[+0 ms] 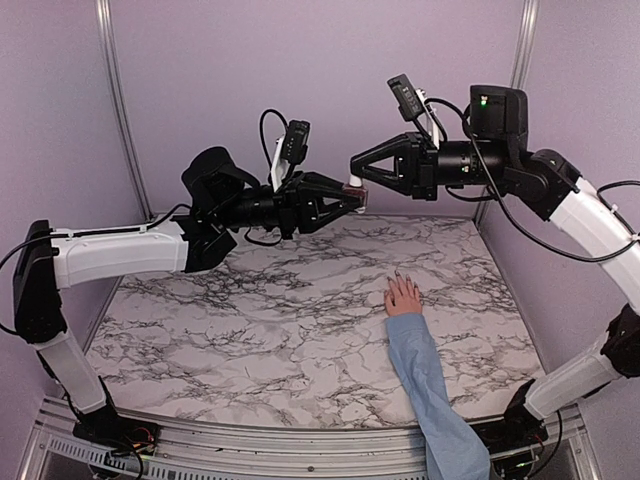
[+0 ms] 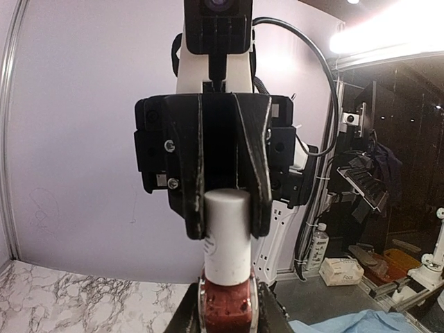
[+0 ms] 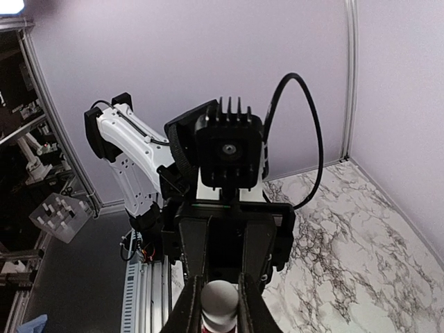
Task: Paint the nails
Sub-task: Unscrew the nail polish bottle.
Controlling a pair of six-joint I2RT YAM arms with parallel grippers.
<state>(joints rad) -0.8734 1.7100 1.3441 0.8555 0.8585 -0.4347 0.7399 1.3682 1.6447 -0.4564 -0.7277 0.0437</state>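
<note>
The sleeved forearm (image 1: 428, 385) rests its nails (image 1: 402, 277) at five o'clock, so with your left gripper (image 1: 350, 203) clamping the red bottle (image 2: 227, 309), twist the white cap (image 2: 227, 239) pinched in your right gripper (image 1: 357, 176) straight off.

Overhead, I get soft, even light with only faint shadows on the surface (image 1: 250, 310). My left wrist view blows out at a lamp (image 2: 388, 31) top right, and the right gripper (image 2: 227, 222) reads dark against the pale wall (image 2: 83, 139). Both wrist views bow at the edges.
</note>
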